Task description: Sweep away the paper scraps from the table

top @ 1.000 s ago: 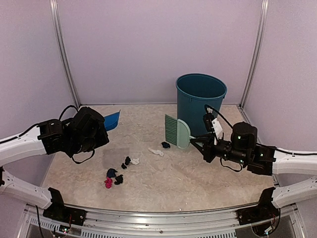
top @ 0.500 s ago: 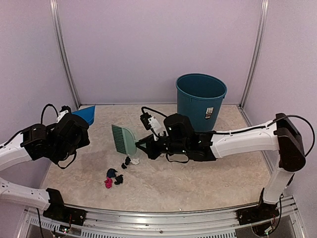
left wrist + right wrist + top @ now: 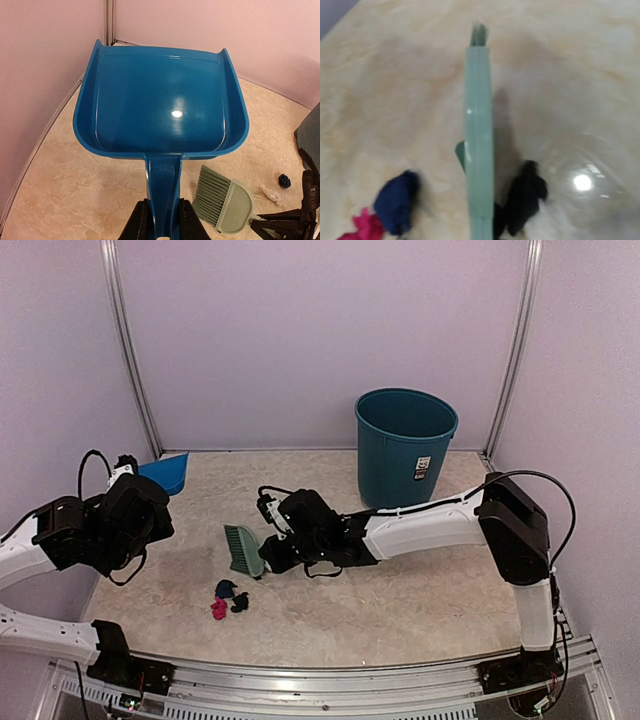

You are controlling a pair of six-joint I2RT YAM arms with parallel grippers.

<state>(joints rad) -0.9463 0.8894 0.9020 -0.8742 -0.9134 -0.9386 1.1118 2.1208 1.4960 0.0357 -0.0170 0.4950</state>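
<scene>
Your right gripper (image 3: 268,552) clamps the brush (image 3: 243,548) beside scraps (image 3: 230,598) near the table's (image 3: 420,610) front edge. Your left gripper (image 3: 161,225) grips the empty dustpan (image 3: 160,100). Sweeping seems barely begun.

A smooth, glossy finish is shown by the blue plastic dustpan (image 3: 160,105); the pale green plastic hand brush (image 3: 232,207) is seen duller. The beige marbled table (image 3: 430,590) is faintly sheened, the small paper scraps (image 3: 228,590) crumpled and matt.
</scene>
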